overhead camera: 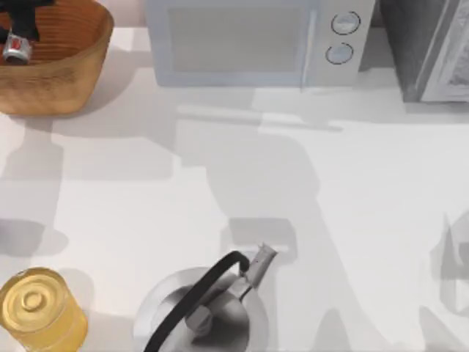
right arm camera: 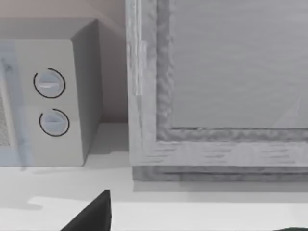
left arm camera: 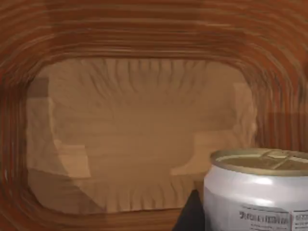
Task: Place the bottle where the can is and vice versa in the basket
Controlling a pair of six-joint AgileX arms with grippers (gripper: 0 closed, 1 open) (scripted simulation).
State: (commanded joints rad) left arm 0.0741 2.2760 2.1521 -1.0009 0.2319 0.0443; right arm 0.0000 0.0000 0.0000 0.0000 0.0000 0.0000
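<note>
The orange-brown woven basket (overhead camera: 73, 81) stands at the table's far left corner; its ribbed inner walls (left arm camera: 144, 29) surround the left wrist view. My left gripper (overhead camera: 17, 37) hangs inside it, shut on a silver pull-tab can (overhead camera: 16, 50) held tilted above the basket floor. One dark finger (left arm camera: 190, 216) lies against the silver can's (left arm camera: 260, 192) side. A yellow can (overhead camera: 37, 312) stands upright at the near left edge of the table. The dark green top of what looks like the bottle just shows at the bottom right edge of the right wrist view. My right gripper (right arm camera: 192, 226) is parked well back from the far right appliances, open and empty.
A white microwave (overhead camera: 234, 40) sits at the back centre, its two dials (right arm camera: 50, 103) facing the right wrist. A grey framed appliance (overhead camera: 432, 44) stands at the back right. A steel kettle (overhead camera: 205, 308) with a black handle occupies the near centre.
</note>
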